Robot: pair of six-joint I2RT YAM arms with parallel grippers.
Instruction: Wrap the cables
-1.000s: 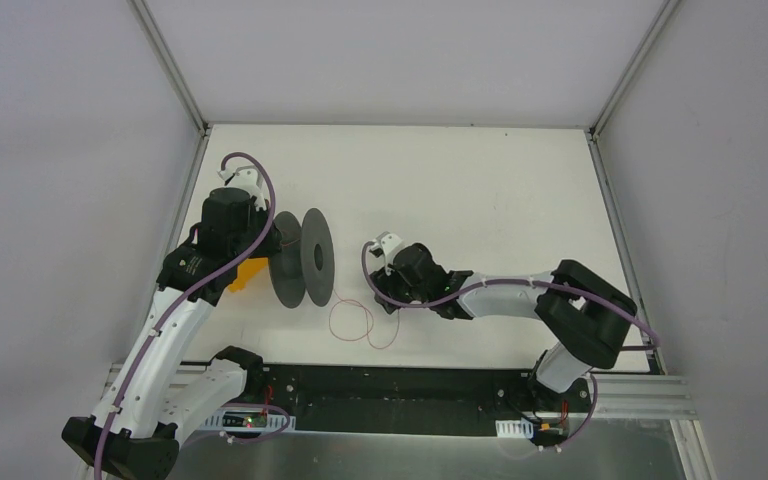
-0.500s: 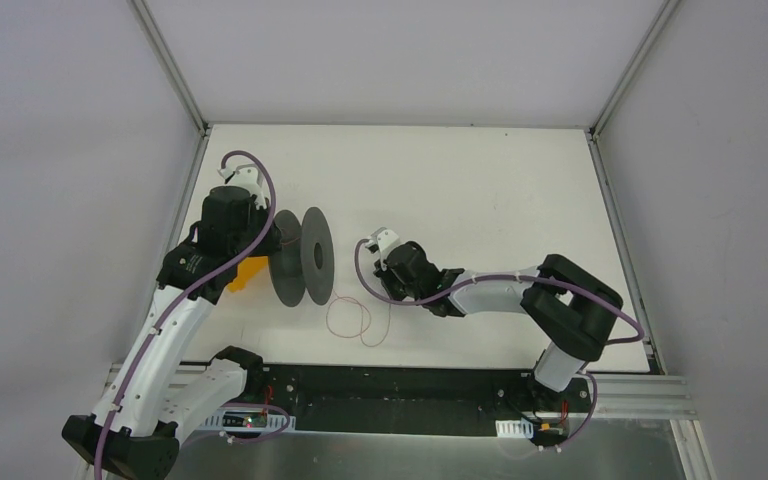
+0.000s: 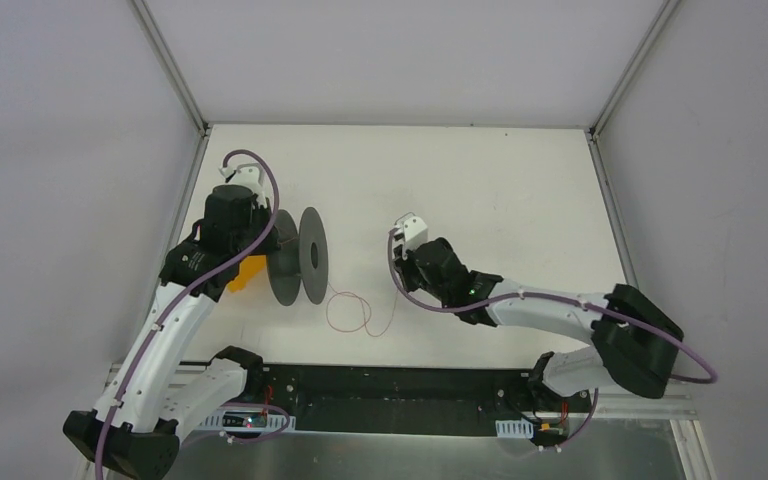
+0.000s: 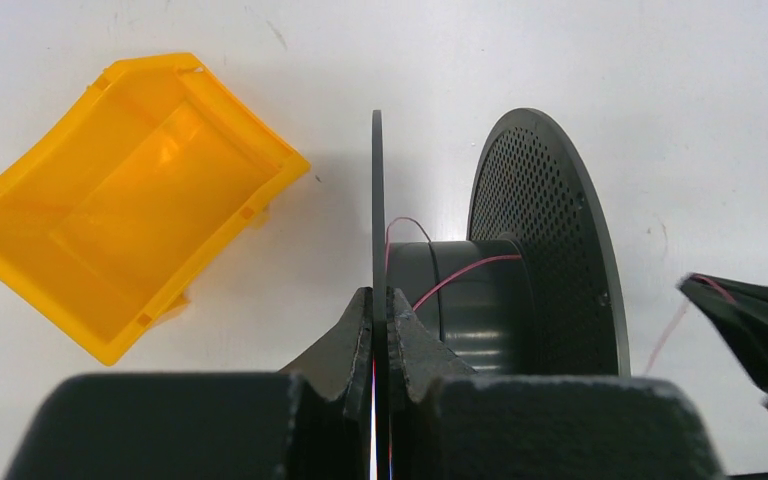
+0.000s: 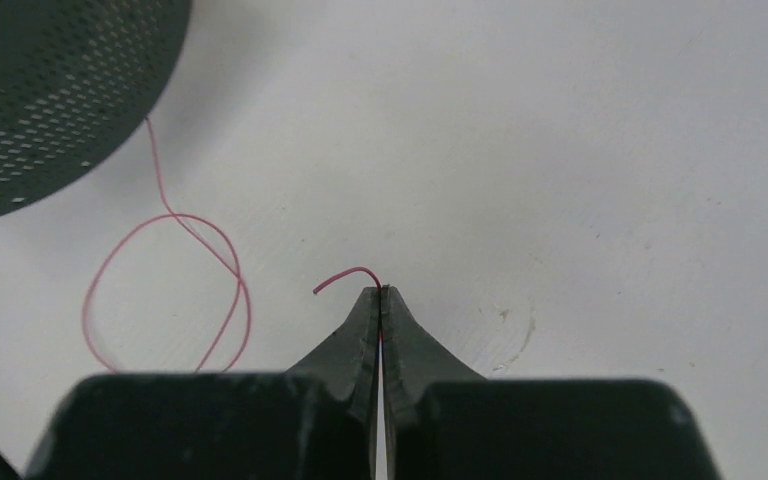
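The dark grey spool [image 3: 300, 258] stands on its edge at the left of the white table [image 3: 500, 180]. My left gripper [image 3: 278, 243] is shut on the spool's thin near flange [image 4: 378, 190], its tips [image 4: 380, 295] pinching the disc beside the core [image 4: 480, 295]. The fine reddish cable [image 3: 348, 315] leaves the spool, lies in a loose loop on the table and rises to my right gripper [image 3: 407, 290]. In the right wrist view that gripper [image 5: 380, 292] is shut on the cable, with a short curled end [image 5: 346, 272] sticking out at the tips. One strand of cable [image 4: 460, 273] crosses the core.
A yellow open bin [image 3: 248, 272] lies tilted just left of the spool, close to the left arm; in the left wrist view the bin [image 4: 130, 200] fills the upper left. Grey walls and metal rails [image 3: 170, 70] enclose the table.
My right gripper has shut on the cable's end and risen, its elbow swinging right. The loop has shifted a little. The left arm and spool have stayed put.
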